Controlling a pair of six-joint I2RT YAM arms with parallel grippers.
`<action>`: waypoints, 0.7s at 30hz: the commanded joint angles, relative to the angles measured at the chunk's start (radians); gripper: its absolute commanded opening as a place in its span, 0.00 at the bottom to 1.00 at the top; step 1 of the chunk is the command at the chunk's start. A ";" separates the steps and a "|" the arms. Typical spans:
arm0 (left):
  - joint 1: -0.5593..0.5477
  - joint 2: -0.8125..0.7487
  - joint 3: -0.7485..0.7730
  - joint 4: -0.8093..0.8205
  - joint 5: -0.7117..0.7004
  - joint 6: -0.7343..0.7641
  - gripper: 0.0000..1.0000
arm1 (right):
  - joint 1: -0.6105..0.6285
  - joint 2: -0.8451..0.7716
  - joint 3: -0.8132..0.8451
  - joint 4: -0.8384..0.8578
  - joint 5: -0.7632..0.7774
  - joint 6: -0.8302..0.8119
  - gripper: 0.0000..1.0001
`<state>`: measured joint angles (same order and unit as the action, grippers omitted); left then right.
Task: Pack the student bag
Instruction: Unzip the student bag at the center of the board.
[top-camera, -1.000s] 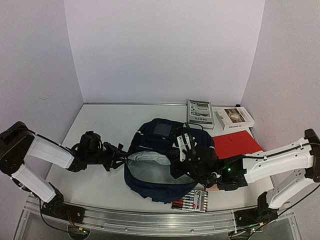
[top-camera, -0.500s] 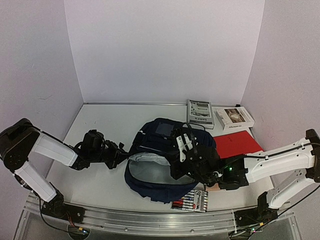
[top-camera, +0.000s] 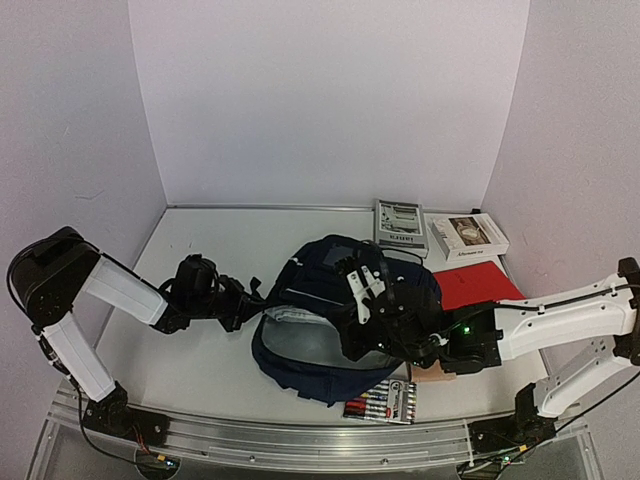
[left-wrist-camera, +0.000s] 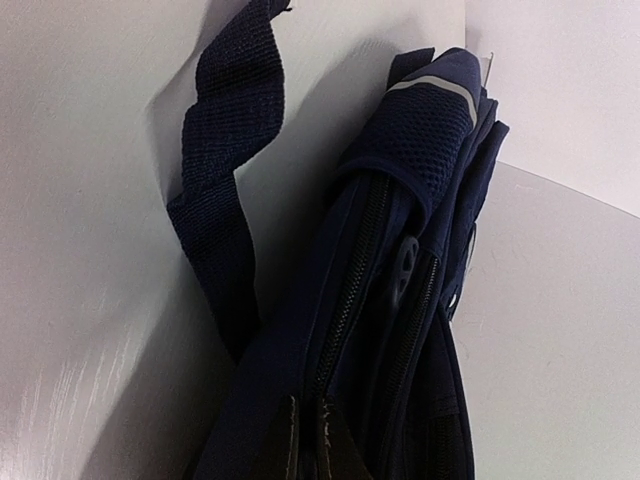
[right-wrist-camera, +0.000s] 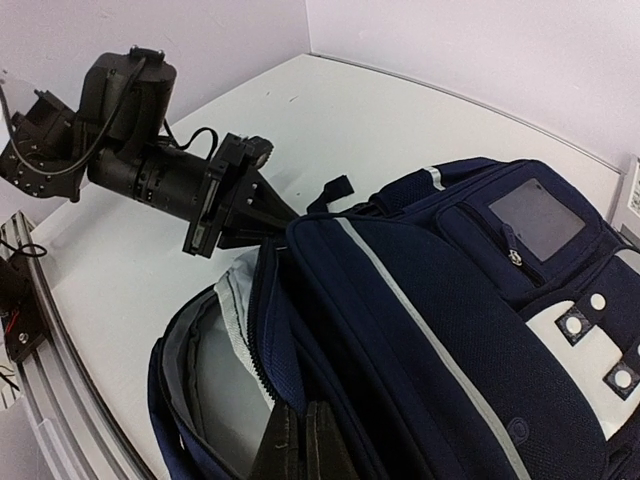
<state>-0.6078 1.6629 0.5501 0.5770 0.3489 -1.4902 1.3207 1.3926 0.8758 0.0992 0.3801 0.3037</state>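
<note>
Two clamped on bag (right-wrist-camera: 450, 300) rim: left end effector (left-wrist-camera: 305, 430) at nine o'clock, right end effector (right-wrist-camera: 303, 425) at three; likely the opening step; next, spread the mouth.

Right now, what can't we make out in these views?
Top view: student bag interior, covered by its flap and the right arm; red folder, partly behind them; marker pack print, too small.
Right wrist: only grey lining shows inside; right fingers cut by bottom edge.
Left wrist: left fingers cut by bottom edge, sunk in fabric.
</note>
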 joint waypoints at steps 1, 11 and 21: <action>0.062 0.037 0.061 -0.038 -0.065 0.054 0.00 | 0.050 -0.038 0.115 0.017 0.025 -0.031 0.00; 0.091 0.118 0.241 -0.256 -0.069 0.203 0.00 | 0.148 0.079 0.258 -0.053 0.103 -0.137 0.00; 0.093 0.187 0.386 -0.394 -0.077 0.307 0.00 | 0.193 0.151 0.321 -0.037 0.086 -0.181 0.00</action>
<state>-0.5166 1.8244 0.8593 0.2185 0.3054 -1.2438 1.4951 1.5400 1.1301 -0.0307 0.4783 0.1383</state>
